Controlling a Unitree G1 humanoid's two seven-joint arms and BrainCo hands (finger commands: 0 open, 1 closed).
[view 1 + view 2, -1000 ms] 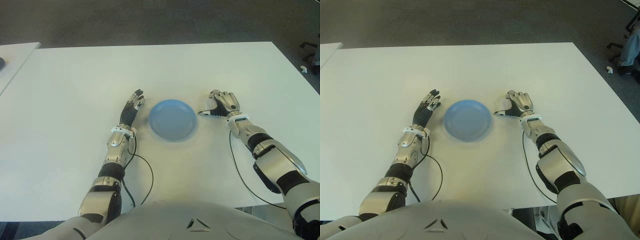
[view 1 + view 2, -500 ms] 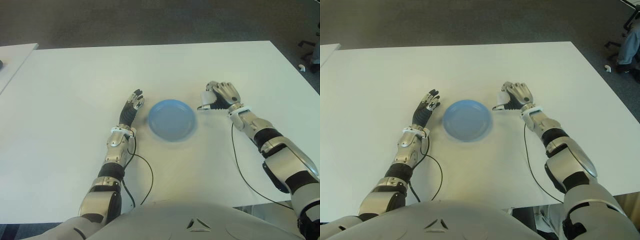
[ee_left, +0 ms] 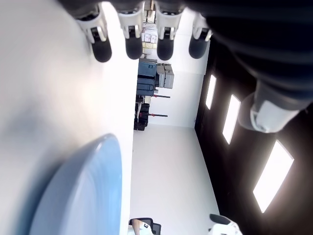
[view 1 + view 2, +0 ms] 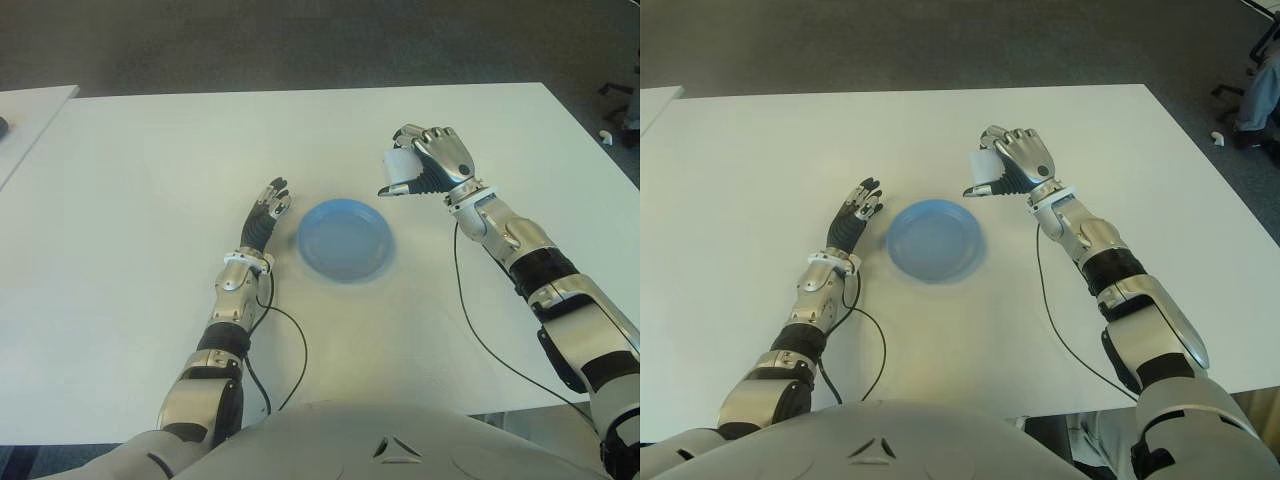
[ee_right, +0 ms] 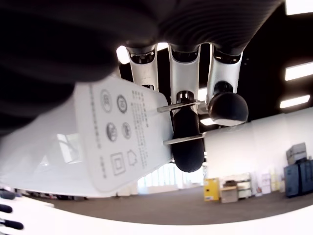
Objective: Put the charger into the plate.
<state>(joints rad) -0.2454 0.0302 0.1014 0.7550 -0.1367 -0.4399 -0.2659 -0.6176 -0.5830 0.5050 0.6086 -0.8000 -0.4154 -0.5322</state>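
The right hand (image 4: 432, 160) grips the white charger (image 4: 398, 164) in the air, just past the far right edge of the blue plate (image 4: 345, 240). The left hand (image 4: 268, 205) is beside the plate's left edge, fingers straight and holding nothing. The white table (image 4: 150, 180) has lots of bare room around.

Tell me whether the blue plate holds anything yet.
Empty. The round blue plate is bare; the white charger is in the right hand, raised beside it.
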